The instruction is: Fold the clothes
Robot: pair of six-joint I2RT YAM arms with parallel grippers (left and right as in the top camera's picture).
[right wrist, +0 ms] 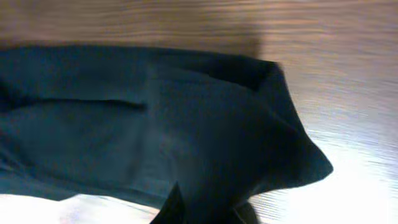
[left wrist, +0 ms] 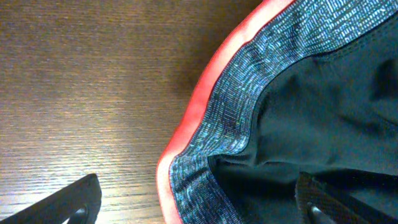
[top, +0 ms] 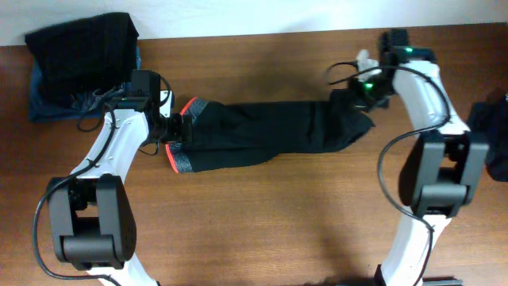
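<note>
A long black garment (top: pixel 270 135) lies stretched across the middle of the table. Its grey waistband (left wrist: pixel 242 106) with a red-orange edge (left wrist: pixel 199 106) is at the left end. My left gripper (top: pixel 176 129) is open, its fingers spread wide on either side of the waistband (left wrist: pixel 200 202), low over the wood. My right gripper (top: pixel 359 102) is at the garment's right end and shut on a bunch of the black cloth (right wrist: pixel 208 208). The cloth's end (right wrist: pixel 292 155) sticks out past the fingers.
A folded black pile (top: pixel 83 52) lies on a blue garment (top: pixel 36 103) at the back left corner. More dark clothing (top: pixel 492 131) sits at the right edge. Bare wood (top: pixel 262 222) fills the front of the table.
</note>
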